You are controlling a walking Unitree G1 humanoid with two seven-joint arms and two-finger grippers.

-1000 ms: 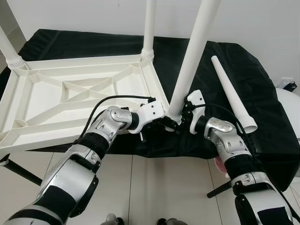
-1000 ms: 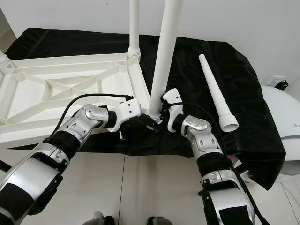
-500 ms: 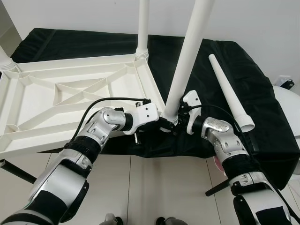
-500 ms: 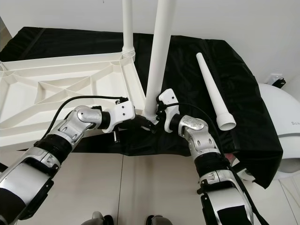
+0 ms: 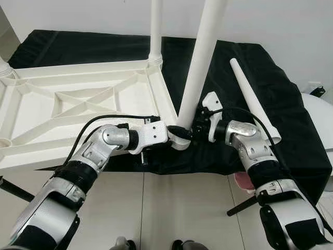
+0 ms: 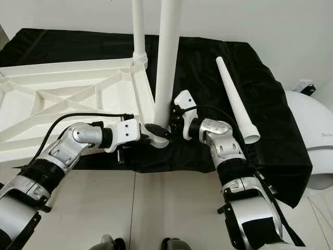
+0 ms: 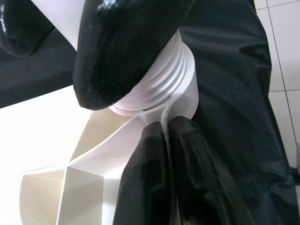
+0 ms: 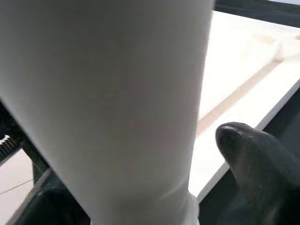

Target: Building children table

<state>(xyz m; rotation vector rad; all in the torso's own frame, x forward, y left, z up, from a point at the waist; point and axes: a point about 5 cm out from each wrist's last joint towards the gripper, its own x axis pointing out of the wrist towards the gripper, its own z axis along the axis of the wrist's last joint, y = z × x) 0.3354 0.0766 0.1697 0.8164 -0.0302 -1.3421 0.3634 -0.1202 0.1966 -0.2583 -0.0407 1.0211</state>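
While you seat it: table leg (image 5: 200,57) upright between both end effectors.
Left end effector (image 5: 179,134): pinching corner socket (image 7: 183,101), steadying it.
Right end effector (image 5: 199,124): fingers around leg's base.
Spare leg (image 5: 253,99): beyond right end effector.

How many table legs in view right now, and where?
4. Far-left corner leg, mostly cropped; far-right corner leg; near-right corner leg, with the left claw and right claw at its base; loose leg lying on the black cloth.

upright leg (image 5: 200,62) between both claws, loose leg (image 5: 254,99) rightward
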